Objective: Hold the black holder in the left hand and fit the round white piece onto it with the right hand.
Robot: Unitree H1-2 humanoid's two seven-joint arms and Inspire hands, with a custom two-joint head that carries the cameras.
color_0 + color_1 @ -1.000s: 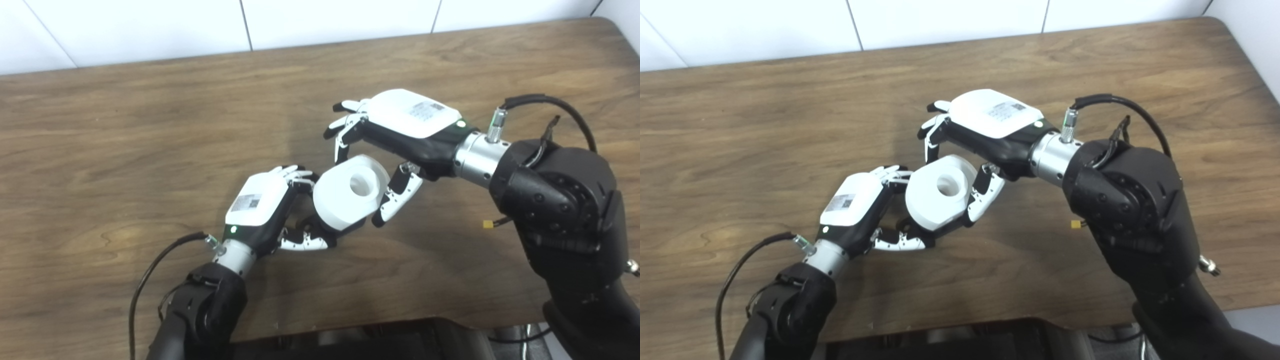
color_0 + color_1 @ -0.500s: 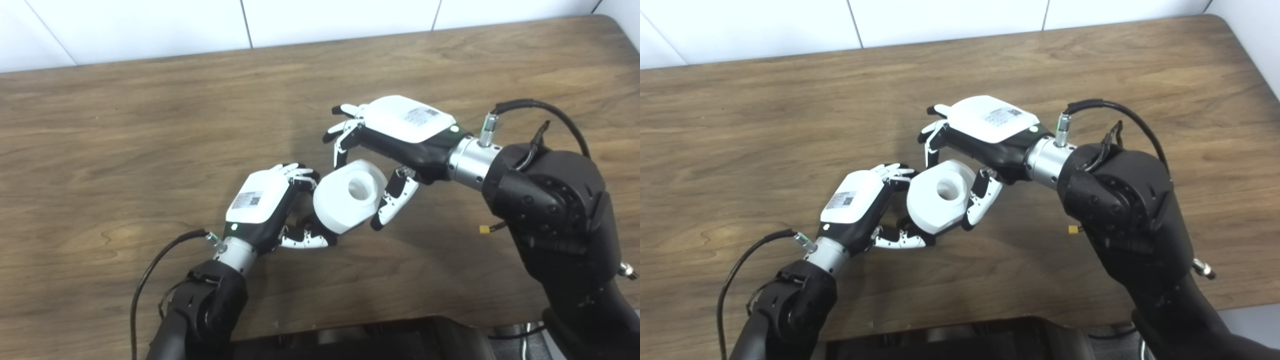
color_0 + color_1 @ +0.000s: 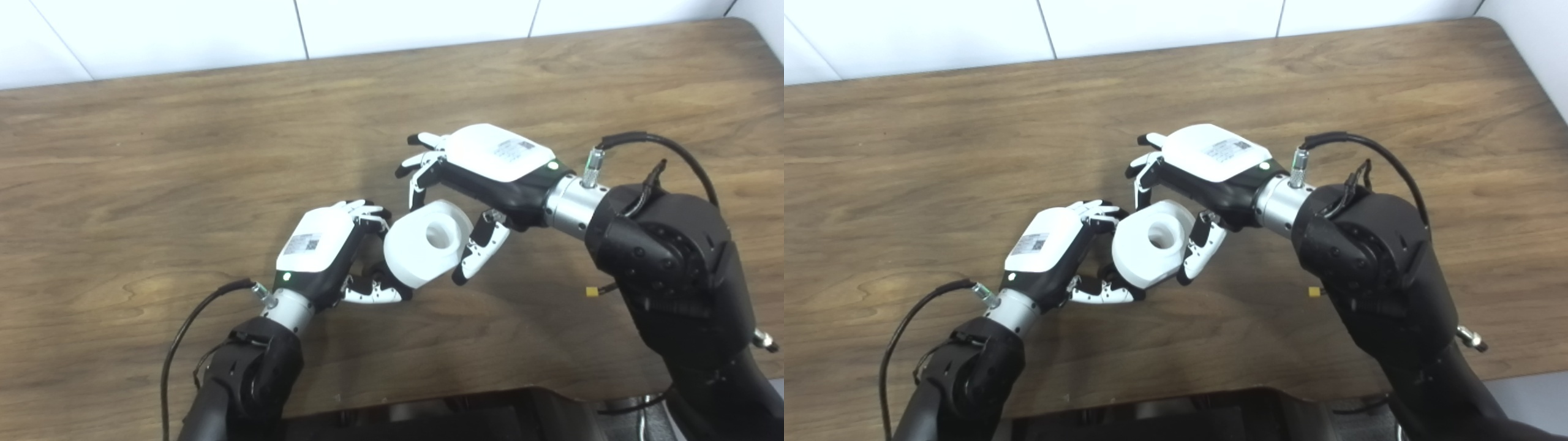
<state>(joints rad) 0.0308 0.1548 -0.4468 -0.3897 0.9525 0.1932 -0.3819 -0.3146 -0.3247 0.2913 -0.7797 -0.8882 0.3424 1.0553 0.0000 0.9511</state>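
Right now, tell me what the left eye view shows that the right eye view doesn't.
Left eye view only: a wider stretch of table left of the left hand. Right eye view only: more of the table's right edge, with pale floor beyond. Both: the right hand, fingers around the round white piece, which covers most of the black holder in the left hand.

The bench (image 3: pixel 153 159) is a brown wood-grain top with a rounded far right corner, its far edge meeting a white tiled wall (image 3: pixel 184 30). The left hand (image 3: pixel 321 254) hangs low over the bench middle; whether it touches the surface cannot be told. A small yellow connector (image 3: pixel 591 292), to the right of that hand, seems to hang beside the right arm above the wood.
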